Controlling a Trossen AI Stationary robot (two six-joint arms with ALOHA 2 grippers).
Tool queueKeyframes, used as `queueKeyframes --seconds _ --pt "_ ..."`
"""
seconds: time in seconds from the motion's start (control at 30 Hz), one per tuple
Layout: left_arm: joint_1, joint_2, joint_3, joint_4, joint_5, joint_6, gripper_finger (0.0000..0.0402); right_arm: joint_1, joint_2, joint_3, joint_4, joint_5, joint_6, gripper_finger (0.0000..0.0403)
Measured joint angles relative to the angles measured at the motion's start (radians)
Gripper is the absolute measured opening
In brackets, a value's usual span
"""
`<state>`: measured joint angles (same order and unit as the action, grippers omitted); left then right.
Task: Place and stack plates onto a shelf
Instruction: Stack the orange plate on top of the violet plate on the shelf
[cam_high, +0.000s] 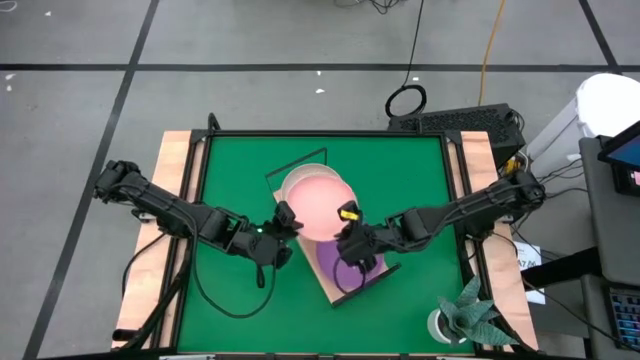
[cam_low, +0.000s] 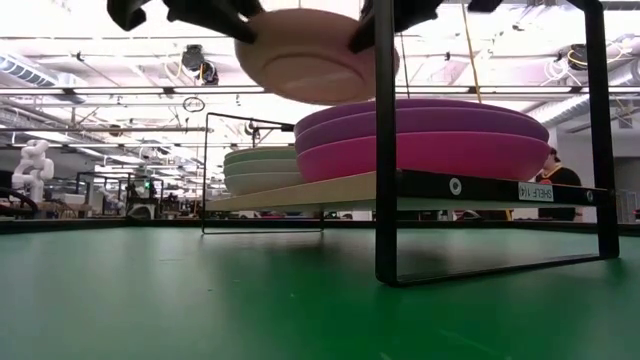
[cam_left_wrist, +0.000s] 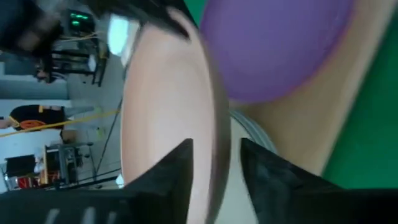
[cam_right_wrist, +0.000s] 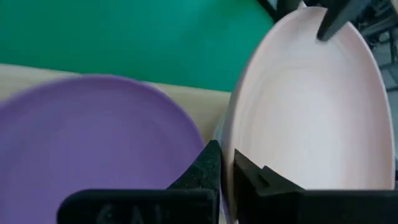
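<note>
Above the green mat (cam_high: 400, 180) and wooden shelf (cam_low: 300, 190), the right gripper (cam_high: 350, 240) clamps a pink plate (cam_high: 318, 203), the left gripper (cam_high: 285, 222) loosened astride its rim.

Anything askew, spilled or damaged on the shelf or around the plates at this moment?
Nothing spilled or damaged stands out. The salmon pink round plate hangs tilted between the left gripper and right gripper, above the light wood shelf. The purple-and-magenta stack and mint-and-beige stack sit straight.
</note>
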<state>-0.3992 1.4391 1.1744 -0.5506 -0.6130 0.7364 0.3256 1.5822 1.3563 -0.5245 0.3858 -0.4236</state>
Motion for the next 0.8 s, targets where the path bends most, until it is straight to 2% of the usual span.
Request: queueKeyframes --seconds 0.17,0.3,0.63,0.8 --pt "0.001 0.000 0.000 0.072 0.002 -0.015 0.0198 0.002 -0.006 0.000 -0.014 -0.011 -0.002 0.0001" --pt "-0.013 -0.004 0.000 0.105 0.008 -0.034 0.0229 0.009 -0.021 0.000 -0.082 -0.041 -0.023 0.0001" --pt "-0.051 -0.017 0.001 0.273 0.000 0.020 0.0236 0.014 -0.117 -0.014 -0.244 -0.235 -0.196 0.0001" --pt "-0.050 -0.017 0.001 0.300 -0.001 0.013 0.0237 0.014 -0.200 -0.082 -0.251 -0.258 -0.308 0.0000"
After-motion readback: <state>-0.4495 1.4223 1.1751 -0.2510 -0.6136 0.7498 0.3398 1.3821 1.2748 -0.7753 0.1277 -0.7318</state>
